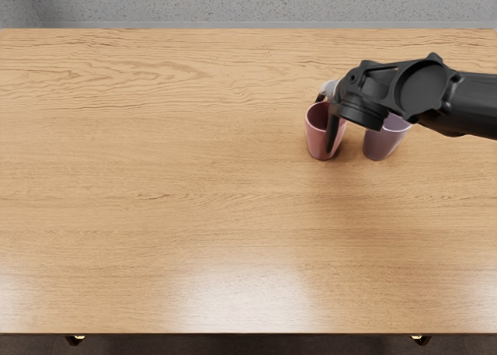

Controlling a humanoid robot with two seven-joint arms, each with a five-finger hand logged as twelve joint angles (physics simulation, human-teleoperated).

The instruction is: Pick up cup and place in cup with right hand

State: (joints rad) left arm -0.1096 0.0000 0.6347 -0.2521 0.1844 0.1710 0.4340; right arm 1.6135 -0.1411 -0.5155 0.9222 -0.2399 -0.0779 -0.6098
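My right hand reaches in from the right edge and is at the pink cup, overlapping the right part of its rim and side. That cup is upright, its mouth partly covered by the hand. Just to its right stands a purple cup, also upright, with a gap between the two. The wrist and forearm hide part of the purple cup's rim. Whether my right hand grips the pink cup cannot be made out. My left hand is out of view.
Both cups are on the right half of a wooden table. My right forearm extends over the table's right side, behind and above the purple cup. A grey speckled surface lies beyond the table's far edge.
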